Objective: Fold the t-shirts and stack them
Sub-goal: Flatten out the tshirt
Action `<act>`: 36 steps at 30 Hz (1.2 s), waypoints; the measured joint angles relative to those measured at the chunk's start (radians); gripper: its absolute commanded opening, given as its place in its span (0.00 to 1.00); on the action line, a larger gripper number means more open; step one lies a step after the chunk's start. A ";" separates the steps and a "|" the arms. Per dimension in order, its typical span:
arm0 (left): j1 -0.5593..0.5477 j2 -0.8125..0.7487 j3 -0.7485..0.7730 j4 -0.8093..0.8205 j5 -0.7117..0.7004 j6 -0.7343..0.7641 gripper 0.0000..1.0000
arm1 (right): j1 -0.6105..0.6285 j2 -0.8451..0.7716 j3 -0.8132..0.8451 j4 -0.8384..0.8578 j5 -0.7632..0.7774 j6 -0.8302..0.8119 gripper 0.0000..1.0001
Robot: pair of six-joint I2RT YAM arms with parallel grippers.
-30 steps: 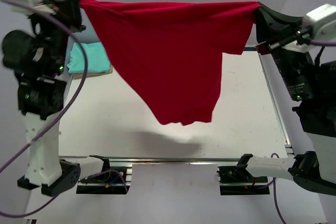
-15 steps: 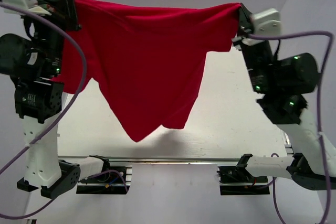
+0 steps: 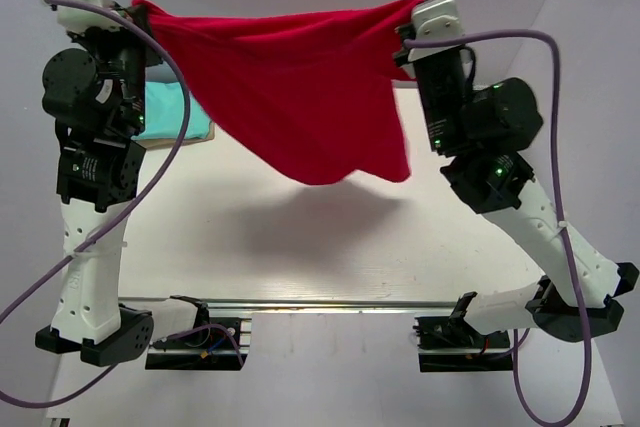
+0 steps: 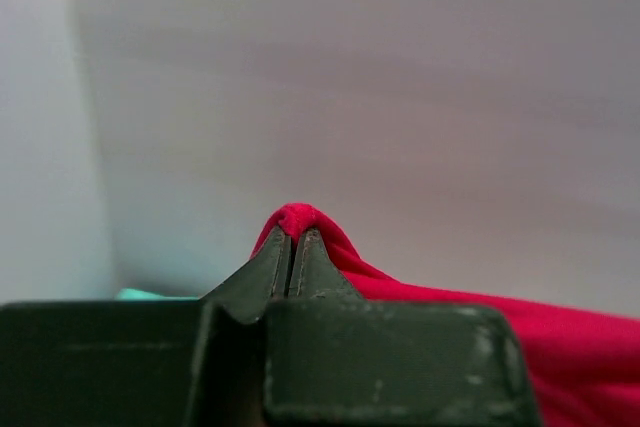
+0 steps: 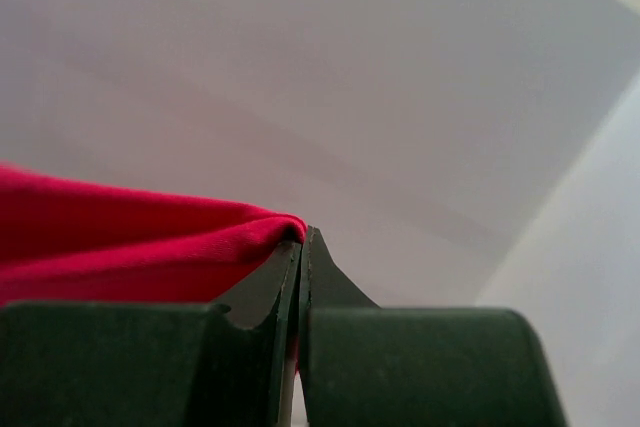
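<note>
Red t-shirt (image 3: pixel 300 97) hangs spread above the table (image 3: pixel 300 257), strung between 2 raised arms. Folded teal t-shirt (image 3: pixel 165 117) lies at the table's far left. Left gripper (image 4: pixel 295 245) and right gripper (image 5: pixel 301 245) each clamp tight on a top corner of the red cloth.

Red t-shirt (image 3: pixel 300 97) hangs across the table (image 3: pixel 300 257); teal t-shirt (image 3: pixel 170 112) fills far-left corner.

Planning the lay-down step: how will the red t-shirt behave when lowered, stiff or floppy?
Probably very floppy: the red t-shirt sags between the left gripper and right gripper. Likely light, since two small corner pinches carry it clear of the table. Its uneven lower edge may crumple on landing.
</note>
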State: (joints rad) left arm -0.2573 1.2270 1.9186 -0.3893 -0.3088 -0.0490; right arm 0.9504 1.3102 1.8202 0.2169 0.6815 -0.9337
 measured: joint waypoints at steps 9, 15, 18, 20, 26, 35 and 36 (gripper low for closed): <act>0.000 0.008 0.093 0.052 -0.169 0.076 0.00 | 0.000 -0.023 -0.195 -0.105 -0.087 0.114 0.00; -0.001 0.035 0.106 0.059 -0.120 0.068 0.00 | 0.000 -0.039 -0.192 -0.003 -0.001 0.018 0.00; -0.001 0.050 0.103 0.052 -0.050 0.053 0.00 | 0.000 -0.058 -0.170 0.041 0.027 -0.026 0.00; -0.002 0.054 0.099 0.048 -0.003 0.041 0.00 | 0.000 -0.077 -0.153 0.050 0.035 -0.043 0.00; -0.009 0.023 0.064 0.045 0.065 0.017 0.00 | 0.000 -0.148 -0.056 0.011 0.026 -0.037 0.00; -0.014 -0.116 0.040 0.034 0.190 -0.027 0.00 | 0.005 -0.310 0.004 -0.272 -0.195 0.063 0.00; -0.013 -0.133 0.045 0.026 0.208 -0.031 0.00 | 0.005 -0.331 0.003 -0.316 -0.247 0.072 0.00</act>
State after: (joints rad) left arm -0.2703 1.0943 1.9640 -0.3634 -0.1009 -0.0803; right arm 0.9554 0.9794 1.8236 -0.0994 0.4343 -0.8616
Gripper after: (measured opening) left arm 0.026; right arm 0.007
